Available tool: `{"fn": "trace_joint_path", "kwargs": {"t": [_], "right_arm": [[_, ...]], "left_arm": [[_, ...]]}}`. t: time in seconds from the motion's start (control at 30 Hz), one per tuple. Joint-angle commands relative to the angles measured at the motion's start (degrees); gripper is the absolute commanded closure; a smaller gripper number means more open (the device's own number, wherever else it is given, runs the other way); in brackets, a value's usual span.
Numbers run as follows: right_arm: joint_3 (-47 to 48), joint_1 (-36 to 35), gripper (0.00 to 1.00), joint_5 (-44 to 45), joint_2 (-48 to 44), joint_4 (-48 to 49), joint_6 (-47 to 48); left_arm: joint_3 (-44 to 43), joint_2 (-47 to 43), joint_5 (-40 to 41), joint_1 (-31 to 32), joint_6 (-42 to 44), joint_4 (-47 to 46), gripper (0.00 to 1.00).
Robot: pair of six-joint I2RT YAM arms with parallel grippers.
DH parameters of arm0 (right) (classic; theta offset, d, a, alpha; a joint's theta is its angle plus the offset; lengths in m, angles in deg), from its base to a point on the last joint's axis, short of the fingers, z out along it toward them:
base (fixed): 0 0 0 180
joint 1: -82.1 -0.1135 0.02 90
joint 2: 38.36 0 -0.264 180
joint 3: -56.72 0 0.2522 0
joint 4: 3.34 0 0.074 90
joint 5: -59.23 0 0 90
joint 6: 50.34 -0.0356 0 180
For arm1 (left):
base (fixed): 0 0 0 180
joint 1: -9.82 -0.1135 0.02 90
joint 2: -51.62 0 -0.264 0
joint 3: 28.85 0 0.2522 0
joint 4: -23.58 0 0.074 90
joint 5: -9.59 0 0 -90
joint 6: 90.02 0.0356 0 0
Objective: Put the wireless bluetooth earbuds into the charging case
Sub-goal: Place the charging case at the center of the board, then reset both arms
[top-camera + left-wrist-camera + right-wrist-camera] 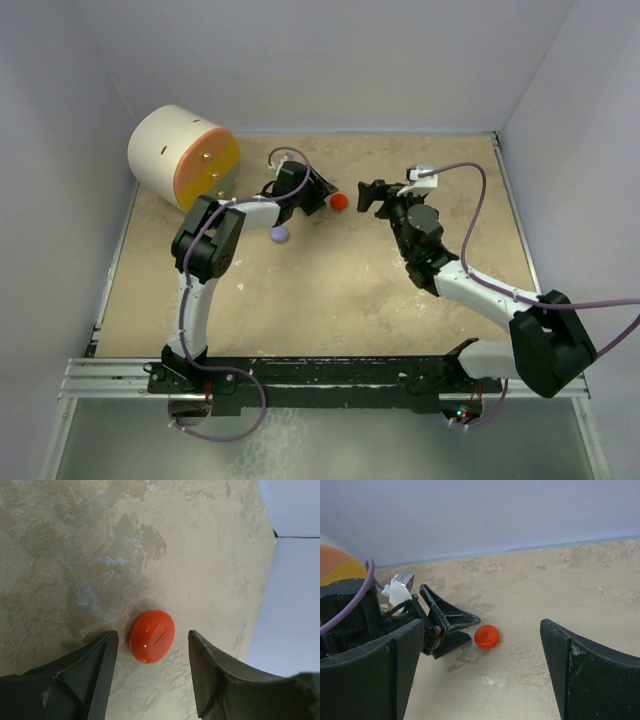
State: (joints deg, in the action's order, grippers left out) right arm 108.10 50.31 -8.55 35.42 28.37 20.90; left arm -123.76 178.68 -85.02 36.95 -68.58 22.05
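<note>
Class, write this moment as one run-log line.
left tool: open, astride red-orange disc | right tool: open, facing disc | disc: on table

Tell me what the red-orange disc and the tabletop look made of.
Red-orange disc: likely hard plastic with a glossy finish; a bright highlight sits on its smooth rim. Tabletop: matte, mottled beige like stone or plaster, possibly a printed laminate; it shows only faint glints.

Top cam looked down from behind; both wrist cams, the left one low and close, shared the glossy red-orange disc (152,636).
</note>
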Motion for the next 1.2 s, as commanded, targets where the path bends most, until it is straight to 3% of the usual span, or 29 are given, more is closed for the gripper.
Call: {"fn": "trace_joint_path", "kwargs": {"t": [0.0,0.3,0.77,0.97,1.17], "right_arm": [[0.25,0.24,0.0,-0.95,-1.62,2.49,-1.0],[0.59,0.24,0.0,-0.34,-4.96,-0.99,-2.73],[-1.87,0.29,0.0,-3.31,-11.47,-8.53,-6.04],[-3.06,0.24,0.0,-3.16,-12.38,-9.06,-6.85],[-3.17,0.26,0.0,-2.16,-12.68,-9.97,-7.59]], "left_arm": [[-1.15,-7.23,2.54,0.11,5.09,4.6,0.42],[5.38,-29.24,10.01,0.02,13.7,12.29,0.37],[39.41,-71.58,28.15,-0.33,14.63,19.74,0.33],[45.12,-81.84,32.77,-0.33,14.43,25.07,0.33],[46.58,-85.31,33.82,-0.33,14.87,27.1,0.33]]}}
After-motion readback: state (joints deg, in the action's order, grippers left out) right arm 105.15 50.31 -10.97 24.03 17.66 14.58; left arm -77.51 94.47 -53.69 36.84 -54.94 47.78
